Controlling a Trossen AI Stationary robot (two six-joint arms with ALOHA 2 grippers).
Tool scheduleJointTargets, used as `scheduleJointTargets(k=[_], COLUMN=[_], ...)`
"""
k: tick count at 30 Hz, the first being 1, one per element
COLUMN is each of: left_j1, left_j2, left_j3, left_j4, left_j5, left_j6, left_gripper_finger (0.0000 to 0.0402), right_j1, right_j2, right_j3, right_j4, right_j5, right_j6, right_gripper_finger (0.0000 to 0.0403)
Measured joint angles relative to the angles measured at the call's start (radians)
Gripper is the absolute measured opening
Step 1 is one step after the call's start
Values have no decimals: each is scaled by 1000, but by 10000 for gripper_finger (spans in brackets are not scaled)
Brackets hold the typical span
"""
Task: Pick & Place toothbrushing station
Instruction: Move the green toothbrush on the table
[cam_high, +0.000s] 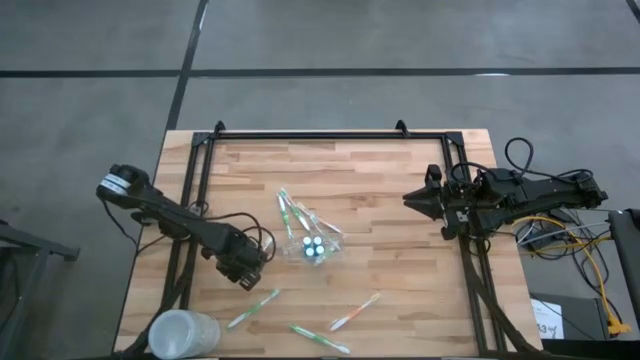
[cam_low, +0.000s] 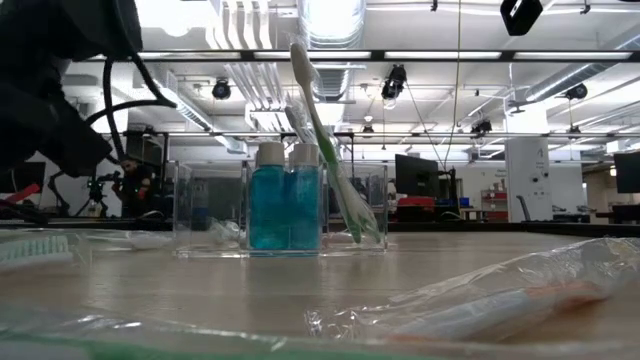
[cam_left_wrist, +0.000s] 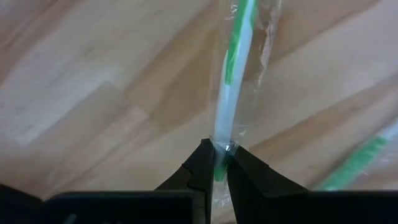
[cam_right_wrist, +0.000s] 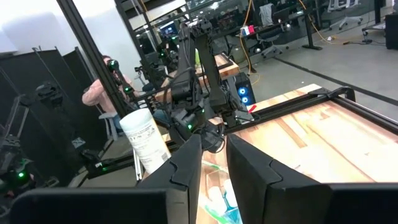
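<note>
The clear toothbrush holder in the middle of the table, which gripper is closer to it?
The left. The left gripper sits just beside the clear holder, pinching a wrapped green toothbrush. The right gripper waits farther off near the table's right edge.

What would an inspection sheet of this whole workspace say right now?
Surface: wooden table inside a black frame.
Job's things: clear holder mid-table with blue tubes and green toothbrushes; three wrapped toothbrushes lie loose near the front edge, one orange, two green.
Clutter: frosted cup at the front left corner.
Pincers: left pincer shut on a wrapped green toothbrush just above the wood; right pincer hangs empty at the right side, slightly parted.
Cables: yellow and black cables right of the table.
Surroundings: a person behind other robot rigs in a lab.
</note>
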Motion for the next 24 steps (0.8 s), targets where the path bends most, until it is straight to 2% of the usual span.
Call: scheduleJointTargets(k=[8, 14, 24], left_j1=[0, 0, 0], left_j2=[0, 0, 0], left_j3=[-39, -41, -41], left_j4=[64, 104, 116], left_j5=[7, 7, 52], left_j6=[-3, 5, 85], left_gripper_finger=[37, 37, 37], right_j1=[0, 0, 0], right_j2=[0, 0, 0], right_j3=[0, 0, 0], right_j4=[0, 0, 0], right_j5=[0, 0, 0], right_j6=[0, 0, 0], right_gripper_finger=[82, 73, 74])
